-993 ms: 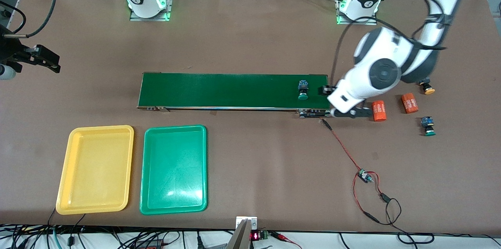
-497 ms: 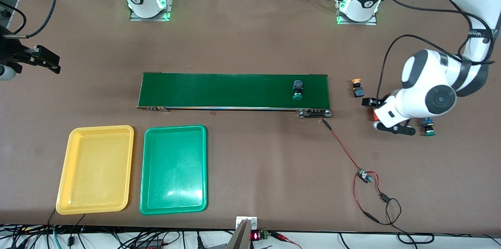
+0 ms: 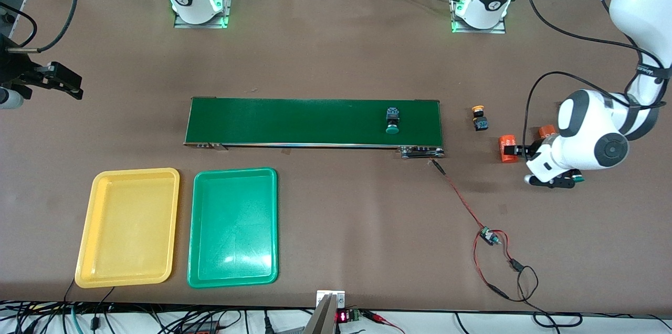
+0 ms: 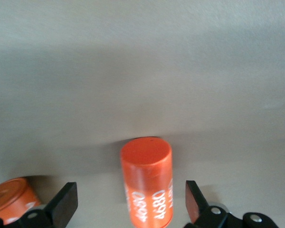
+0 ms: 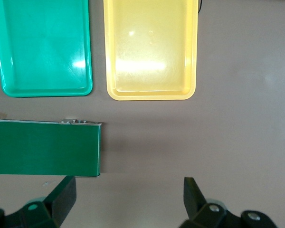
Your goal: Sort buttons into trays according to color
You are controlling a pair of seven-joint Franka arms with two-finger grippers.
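Since the earlier frames, your green button rode along the belt toward the right arm's end. A yellow button stood just off the belt's end; only a green edge of another showed under your left arm. Both trays, yellow and green, sat nearer the camera. Your left gripper swung over the orange cylinders, fingers apart. Your right gripper waited, fingers apart, above the table.

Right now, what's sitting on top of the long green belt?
One green button sits on the belt, toward the left arm's end. Nothing else shows on it. What lies under the belt is covered.
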